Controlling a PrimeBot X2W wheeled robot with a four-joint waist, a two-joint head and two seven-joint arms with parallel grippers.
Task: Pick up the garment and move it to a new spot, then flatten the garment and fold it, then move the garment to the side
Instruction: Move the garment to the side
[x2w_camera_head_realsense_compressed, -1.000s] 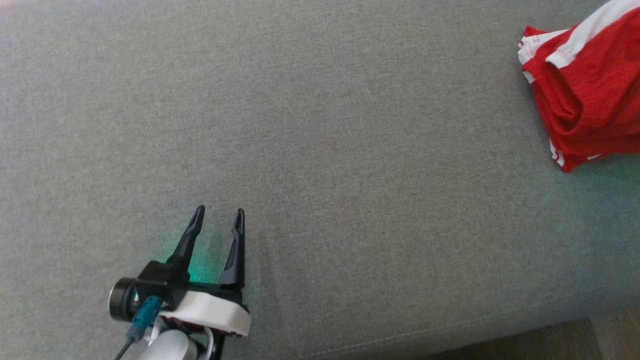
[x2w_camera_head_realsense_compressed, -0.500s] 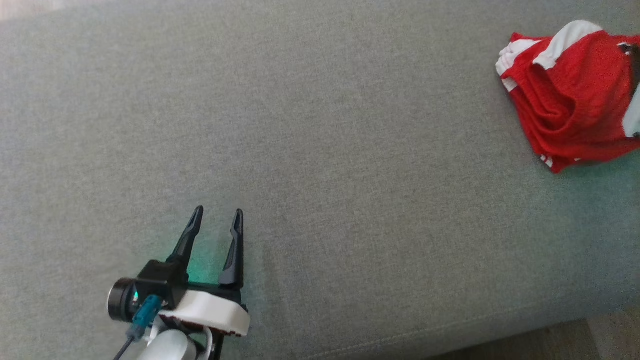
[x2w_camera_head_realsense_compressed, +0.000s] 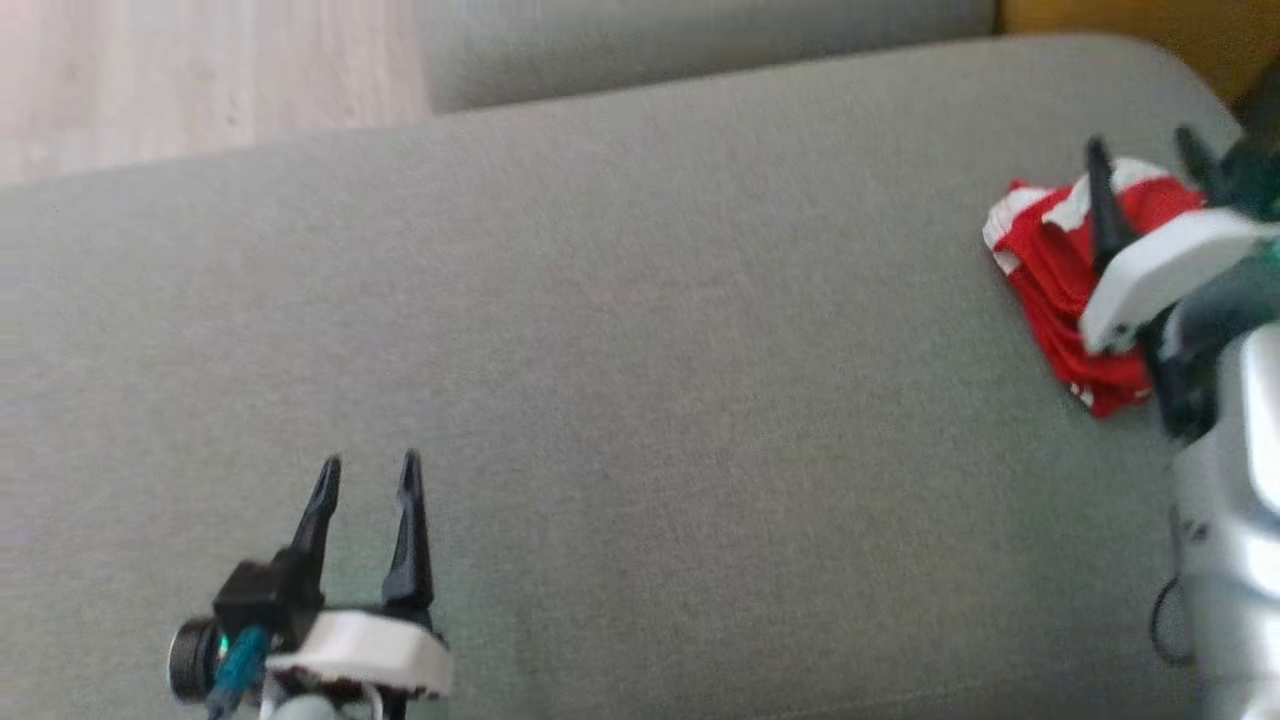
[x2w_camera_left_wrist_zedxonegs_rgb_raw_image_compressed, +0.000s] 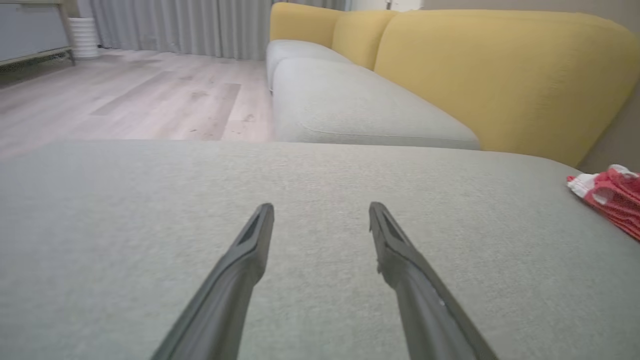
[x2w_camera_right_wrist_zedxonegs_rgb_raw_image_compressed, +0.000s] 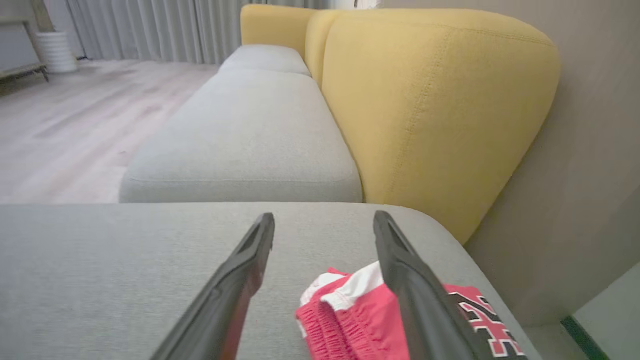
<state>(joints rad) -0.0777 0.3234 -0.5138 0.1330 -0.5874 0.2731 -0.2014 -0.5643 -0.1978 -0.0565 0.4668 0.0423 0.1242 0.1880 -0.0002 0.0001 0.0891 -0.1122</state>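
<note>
**Both grippers empty; red garment folded at the cushion's right end**

Nearest you, the left gripper (x2w_camera_head_realsense_compressed: 370, 463) hovers low over the bare grey cushion (x2w_camera_head_realsense_compressed: 650, 350), fingers spread with nothing between them. Further out on your right, the right gripper (x2w_camera_head_realsense_compressed: 1141, 142) stands just above the garment (x2w_camera_head_realsense_compressed: 1045, 270), jaws wide and pinching no cloth (in the right wrist view the red fabric shows between and beneath its fingers). The garment lies folded in a compact packet close to the cushion's right edge, white trim uppermost, not spread flat. That would fit a garment waiting to be grasped, and equally one let go at its spot; the pictures don't settle which. Should you go in for a grasp, it calls for a short drop onto the packet, minding the edge beside it. Beyond lie the second seat (x2w_camera_right_wrist_zedxonegs_rgb_raw_image_compressed: 240, 140) and the yellow backrest (x2w_camera_right_wrist_zedxonegs_rgb_raw_image_compressed: 430, 100).
</note>
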